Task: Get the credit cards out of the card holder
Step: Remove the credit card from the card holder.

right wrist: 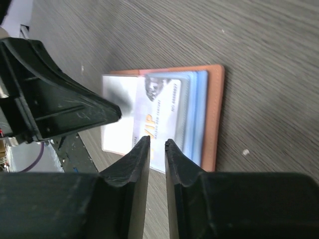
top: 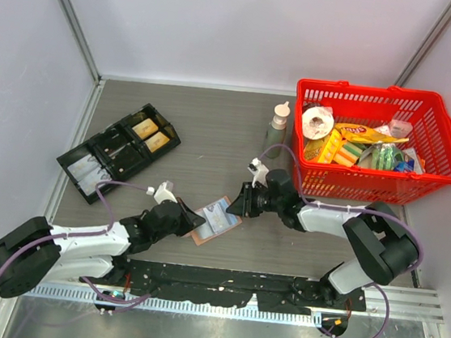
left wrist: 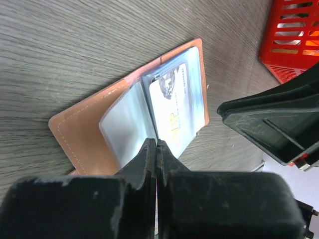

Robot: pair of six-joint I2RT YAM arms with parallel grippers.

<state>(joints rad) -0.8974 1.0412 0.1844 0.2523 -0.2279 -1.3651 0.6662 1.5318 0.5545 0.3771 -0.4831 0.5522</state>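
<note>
The tan card holder (top: pixel 218 217) lies open on the table between my two grippers, its leather (left wrist: pixel 84 129) facing up with a clear sleeve page standing out of it. A white credit card (left wrist: pixel 177 107) with dark print and "VIP" lettering sits in the right half and pokes past the holder's edge (right wrist: pixel 217 114). Pale blue cards (right wrist: pixel 197 114) lie under it. My left gripper (left wrist: pixel 157 143) is shut, its tips at the holder's near edge where sleeve and card meet; any pinch is hidden. My right gripper (right wrist: pixel 157 143) stands slightly open just short of the white card (right wrist: pixel 159 109), nothing between its fingers.
A red basket (top: pixel 448 149) full of groceries stands at the back right, with a small pump bottle (top: pixel 278 124) beside it. A black compartment tray (top: pixel 117 153) lies at the back left. The two grippers (top: pixel 195 223) (top: pixel 233 205) face each other closely over the holder.
</note>
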